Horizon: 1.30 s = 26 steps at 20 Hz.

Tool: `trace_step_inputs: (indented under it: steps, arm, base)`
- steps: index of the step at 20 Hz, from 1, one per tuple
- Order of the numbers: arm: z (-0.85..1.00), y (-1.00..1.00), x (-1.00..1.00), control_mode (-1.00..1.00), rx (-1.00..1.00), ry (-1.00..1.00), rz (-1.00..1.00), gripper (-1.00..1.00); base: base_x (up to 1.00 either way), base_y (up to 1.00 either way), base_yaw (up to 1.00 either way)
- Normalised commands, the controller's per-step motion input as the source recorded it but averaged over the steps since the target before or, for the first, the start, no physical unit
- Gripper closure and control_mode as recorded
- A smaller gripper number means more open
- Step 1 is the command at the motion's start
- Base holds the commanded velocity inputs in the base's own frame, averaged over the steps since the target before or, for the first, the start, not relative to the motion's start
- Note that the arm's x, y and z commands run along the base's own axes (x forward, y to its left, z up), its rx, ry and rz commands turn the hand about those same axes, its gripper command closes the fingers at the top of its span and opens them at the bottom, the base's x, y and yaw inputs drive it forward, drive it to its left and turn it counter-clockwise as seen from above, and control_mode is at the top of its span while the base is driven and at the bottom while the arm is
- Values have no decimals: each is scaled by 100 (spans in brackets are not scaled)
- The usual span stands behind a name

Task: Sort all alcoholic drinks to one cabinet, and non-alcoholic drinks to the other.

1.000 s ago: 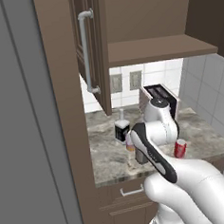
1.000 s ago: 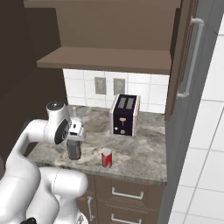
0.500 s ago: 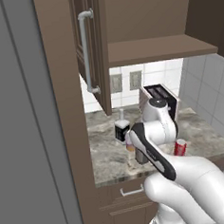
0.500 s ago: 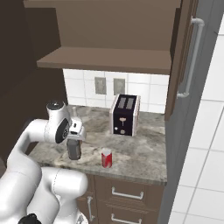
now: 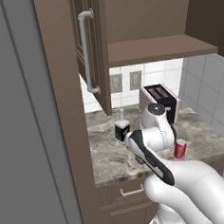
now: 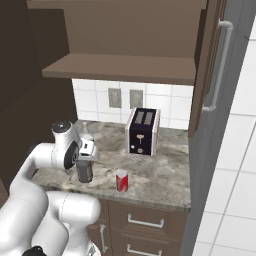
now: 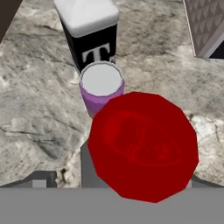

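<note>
Marbled stone counter (image 6: 165, 172) under brown cabinets (image 6: 125, 35); gripper (image 6: 85, 159) open above grey bottle (image 6: 83, 172)

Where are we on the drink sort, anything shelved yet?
Nothing looks shelved: the cabinet shelf holds no drinks, and the red can, purple can, square bottle and red-capped bottle all stand on the counter. In hand: nothing; the open gripper sits directly above the red-capped bottle, apparently lining up a grasp. Left: all four drinks.
</note>
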Motion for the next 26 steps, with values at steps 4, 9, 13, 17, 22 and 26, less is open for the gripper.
trace_step_inputs:
  steps: [4,9,13,17,22,26]
  arm:
    - [-13,-13,1,-100,0,-8,0,-100]
    - [-14,-13,1,-100,0,-5,0,-100]
    - [-35,-7,3,-100,0,-4,0,-100]
    - [-44,0,1,-100,0,-4,0,-100]
    - [-54,0,0,-100,0,-7,2,-100]
    - [-49,0,0,-100,0,-9,3,100]
  base:
    - [0,0,0]
    - [0,0,0]
    - [0,0,0]
    - [0,0,0]
    - [0,0,0]
    - [0,0,0]
